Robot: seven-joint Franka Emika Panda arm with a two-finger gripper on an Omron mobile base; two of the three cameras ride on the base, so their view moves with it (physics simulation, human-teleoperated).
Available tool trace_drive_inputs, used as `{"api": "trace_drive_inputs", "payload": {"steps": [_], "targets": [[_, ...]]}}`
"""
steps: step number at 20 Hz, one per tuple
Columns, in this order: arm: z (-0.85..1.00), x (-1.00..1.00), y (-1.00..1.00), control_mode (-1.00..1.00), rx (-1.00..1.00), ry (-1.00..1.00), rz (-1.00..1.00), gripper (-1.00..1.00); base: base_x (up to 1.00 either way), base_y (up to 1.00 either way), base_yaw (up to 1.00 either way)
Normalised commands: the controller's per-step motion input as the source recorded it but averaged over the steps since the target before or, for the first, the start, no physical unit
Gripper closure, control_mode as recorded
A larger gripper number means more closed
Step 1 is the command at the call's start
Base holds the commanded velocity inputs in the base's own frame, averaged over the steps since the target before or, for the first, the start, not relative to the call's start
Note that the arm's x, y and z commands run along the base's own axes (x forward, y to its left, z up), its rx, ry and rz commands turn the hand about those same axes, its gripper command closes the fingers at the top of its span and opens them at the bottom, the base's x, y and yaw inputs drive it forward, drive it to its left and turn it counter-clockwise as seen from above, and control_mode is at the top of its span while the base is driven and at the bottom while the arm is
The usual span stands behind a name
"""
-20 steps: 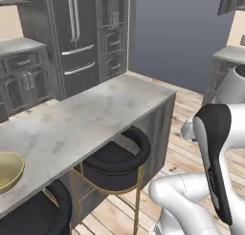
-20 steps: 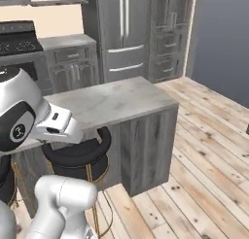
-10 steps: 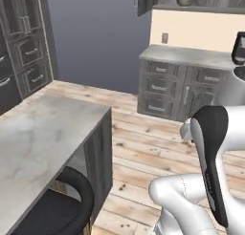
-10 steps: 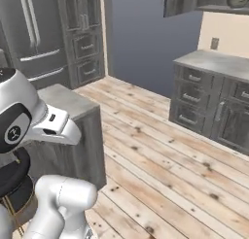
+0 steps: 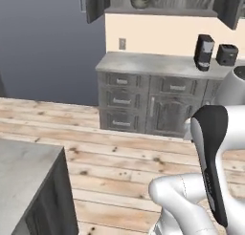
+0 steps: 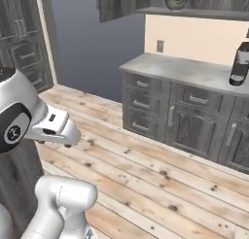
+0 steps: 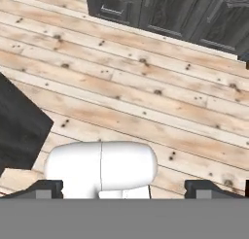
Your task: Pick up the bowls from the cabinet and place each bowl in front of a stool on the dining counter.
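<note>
While the base faces the far wall, the step in hand is judged to be the approach to the cabinet (image 5: 158,2), whose doors hang open above a grey drawer counter (image 5: 158,64). One bowl (image 5: 140,1) is seen on the cabinet shelf, near the left end of the opening (its pattern is too small to make out), and it also appears at the top of the right base view (image 6: 176,1). For the approach to go well, the base should be brought close to the drawer counter and squared to it, so that the shelf can be reached from in front and not at a slant; the open left door (image 5: 97,5) and the dark appliances (image 5: 214,52) on the counter to the right should be kept clear of the arm. A corner of the dining counter (image 5: 28,176) lies near on the left. The gripper (image 7: 125,187) is spread wide over bare wooden floor (image 7: 146,97), with nothing held and nothing touched.
</note>
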Motion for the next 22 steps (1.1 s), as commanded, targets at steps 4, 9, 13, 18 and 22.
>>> {"api": "trace_drive_inputs", "payload": {"steps": [4, 9, 13, 18, 22], "targets": [[0.00, 0.00, 0.00, 1.00, 0.00, 0.00, 0.00, -1.00, 1.00, -0.24, -0.40], [0.00, 0.00, 0.00, 1.00, 0.00, 0.00, 0.00, -1.00, 1.00, 0.09, -0.54], [0.00, 0.00, 0.00, 1.00, 0.00, 0.00, 0.00, -1.00, 1.00, 0.11, -0.37], [0.00, 0.00, 0.00, 1.00, 0.00, 0.00, 0.00, -1.00, 1.00, 0.25, 0.05], [0.00, 0.00, 0.00, 1.00, 0.00, 0.00, 0.00, -1.00, 1.00, 0.11, 0.25]]}}
